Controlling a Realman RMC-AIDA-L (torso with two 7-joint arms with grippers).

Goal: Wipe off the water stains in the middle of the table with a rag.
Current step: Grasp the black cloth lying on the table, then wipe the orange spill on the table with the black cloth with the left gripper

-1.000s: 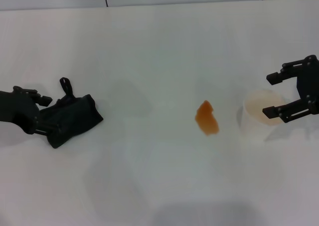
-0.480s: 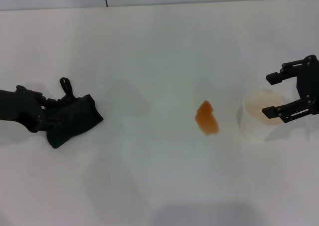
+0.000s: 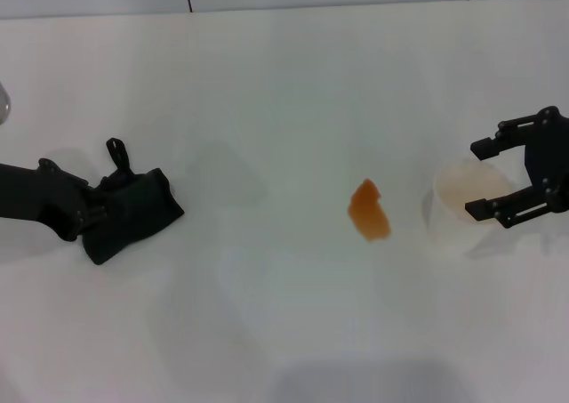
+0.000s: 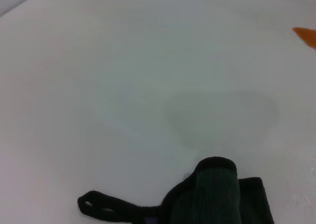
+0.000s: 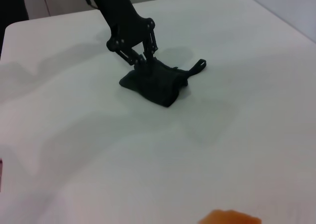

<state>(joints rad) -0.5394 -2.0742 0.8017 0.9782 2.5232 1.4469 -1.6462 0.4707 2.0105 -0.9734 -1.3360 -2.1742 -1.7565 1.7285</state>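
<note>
The left gripper (image 3: 93,214) is sitting low at the left side of the table (image 3: 284,83), with its fingers reaching into the near edge of the rag (image 3: 133,212). From the right wrist view the fingers (image 5: 143,56) are pressing down into the cloth and appear to be narrowing on a fold of it (the pinch point itself is buried in black fabric, so a firm hold cannot be confirmed). The rag is lying bunched on the tabletop, loop tag (image 3: 116,150) pointing away from the robot.

The water stains (image 3: 368,211) are lying untouched in the middle of the table as an orange-brown blotch, well apart from the rag and dry-edged cloth alike. No wiping is showing anywhere on the surface.

The right gripper (image 3: 518,179) is hovering over a white cup (image 3: 462,203) at the right, jaws spread wide, holding nothing.

Assessment: the task is standing at its opening step, the pickup of the rag. Lifting it, carrying it across to the blotch and wiping are all remaining.
</note>
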